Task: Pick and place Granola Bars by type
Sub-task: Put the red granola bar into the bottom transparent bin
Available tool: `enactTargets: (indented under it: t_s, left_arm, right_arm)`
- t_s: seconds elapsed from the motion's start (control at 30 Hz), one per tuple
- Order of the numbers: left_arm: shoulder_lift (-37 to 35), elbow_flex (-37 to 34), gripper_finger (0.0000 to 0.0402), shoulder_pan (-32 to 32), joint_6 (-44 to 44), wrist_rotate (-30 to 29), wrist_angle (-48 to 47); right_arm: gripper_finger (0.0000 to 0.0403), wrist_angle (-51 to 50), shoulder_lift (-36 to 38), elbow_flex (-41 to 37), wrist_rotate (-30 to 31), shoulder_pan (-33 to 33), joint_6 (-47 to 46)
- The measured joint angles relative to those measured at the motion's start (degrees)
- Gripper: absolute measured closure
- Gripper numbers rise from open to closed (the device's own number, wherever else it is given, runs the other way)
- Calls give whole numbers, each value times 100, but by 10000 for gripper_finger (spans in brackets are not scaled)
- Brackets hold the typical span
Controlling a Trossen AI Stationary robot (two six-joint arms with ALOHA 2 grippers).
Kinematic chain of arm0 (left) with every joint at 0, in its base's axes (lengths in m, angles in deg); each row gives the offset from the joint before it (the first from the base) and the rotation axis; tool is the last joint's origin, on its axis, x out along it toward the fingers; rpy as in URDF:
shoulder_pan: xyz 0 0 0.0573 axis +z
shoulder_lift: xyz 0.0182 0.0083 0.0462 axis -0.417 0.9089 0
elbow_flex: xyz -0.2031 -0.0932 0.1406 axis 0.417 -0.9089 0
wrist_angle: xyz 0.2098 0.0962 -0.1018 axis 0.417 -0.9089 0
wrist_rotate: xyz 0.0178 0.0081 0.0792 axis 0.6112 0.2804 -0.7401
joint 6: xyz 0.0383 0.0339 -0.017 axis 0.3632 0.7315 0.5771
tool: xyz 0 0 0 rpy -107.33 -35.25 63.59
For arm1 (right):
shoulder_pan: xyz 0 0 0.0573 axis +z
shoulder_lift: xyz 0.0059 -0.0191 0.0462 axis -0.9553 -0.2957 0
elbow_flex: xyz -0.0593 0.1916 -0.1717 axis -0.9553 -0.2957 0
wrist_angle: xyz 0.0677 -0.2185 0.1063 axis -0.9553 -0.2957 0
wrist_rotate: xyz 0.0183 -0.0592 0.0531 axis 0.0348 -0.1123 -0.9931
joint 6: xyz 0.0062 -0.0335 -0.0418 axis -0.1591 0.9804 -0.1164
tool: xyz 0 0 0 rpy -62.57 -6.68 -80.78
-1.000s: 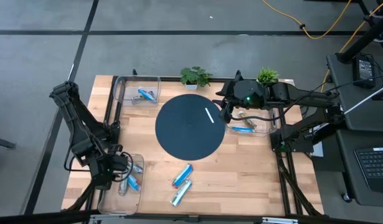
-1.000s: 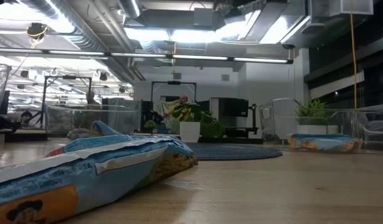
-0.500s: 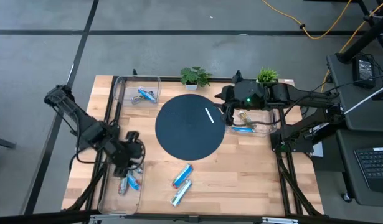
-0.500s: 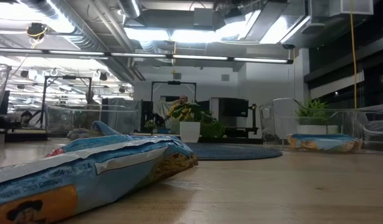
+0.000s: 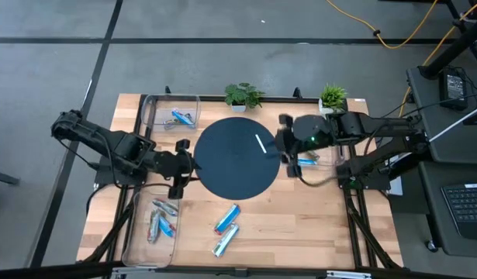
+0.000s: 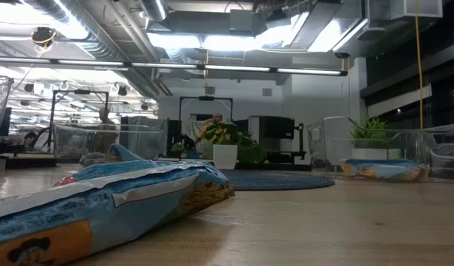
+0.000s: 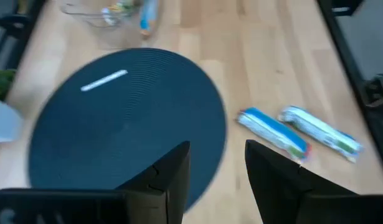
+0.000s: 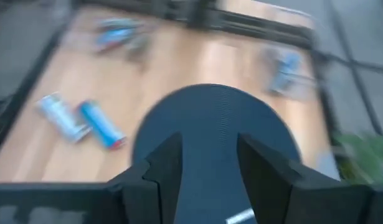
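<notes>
The left gripper (image 7: pixel 216 177) hangs over the round dark mat's (image 5: pixel 234 159) left edge, fingers parted and empty. The right gripper (image 8: pixel 207 165), likewise parted and empty, is above the mat's right edge. Two Granola Bars (image 5: pixel 226 218) lie side by side on the wood in front of the mat, long axes diagonal; more lie in the bins (image 5: pixel 149 116).

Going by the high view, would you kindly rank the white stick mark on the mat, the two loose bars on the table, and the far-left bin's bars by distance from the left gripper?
Measured from the left gripper:
1. Far-left bin's bars, in the bin at the far edge.
2. Two loose bars, on bare wood at the near edge.
3. White stick mark, on the mat's right side.
</notes>
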Motion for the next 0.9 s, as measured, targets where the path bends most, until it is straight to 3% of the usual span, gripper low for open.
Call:
enactTargets:
  t_s: [0.27, 0.7, 0.9]
  left_arm:
    - [0, 0, 256, 413, 283, -548, 321]
    - [0, 0, 256, 539, 356, -620, 363]
    - [0, 0, 256, 539, 355, -583, 363]
  right_arm:
    - [248, 4, -52, 5, -321, 526, 846]
    - [247, 2, -641, 5, -1273, 726, 1105]
    - [204, 2, -1050, 5, -1693, 822, 1103]
